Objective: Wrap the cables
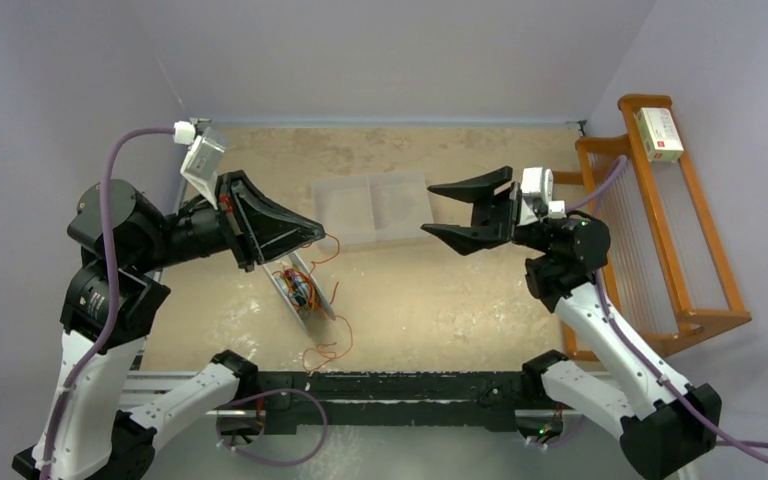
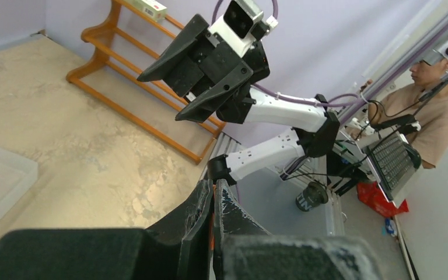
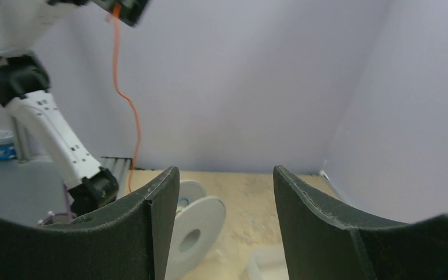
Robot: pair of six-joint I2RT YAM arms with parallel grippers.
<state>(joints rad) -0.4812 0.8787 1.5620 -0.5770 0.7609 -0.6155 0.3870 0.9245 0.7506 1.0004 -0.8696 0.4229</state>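
A grey double-disc spool [image 1: 301, 291] stands tilted on the table, with red-orange cable wound on its core. My left gripper [image 1: 312, 232] is held high above it, shut on a thin red-orange cable [image 1: 332, 248] that runs down to the spool. A loose cable end [image 1: 328, 352] curls on the table near the front edge. In the left wrist view the fingers [image 2: 201, 216] are pressed together with orange wire [image 2: 211, 224] between them. My right gripper [image 1: 428, 209] is open and empty, raised right of the spool. In the right wrist view [image 3: 226, 172] I see the spool [image 3: 201, 230] and the hanging cable [image 3: 133, 116].
A clear plastic tray [image 1: 375, 205] lies at the table's back centre, between the two grippers. A wooden rack [image 1: 695, 230] stands along the right edge with a small box [image 1: 658, 133] on top. A black rail [image 1: 400, 385] runs along the near edge.
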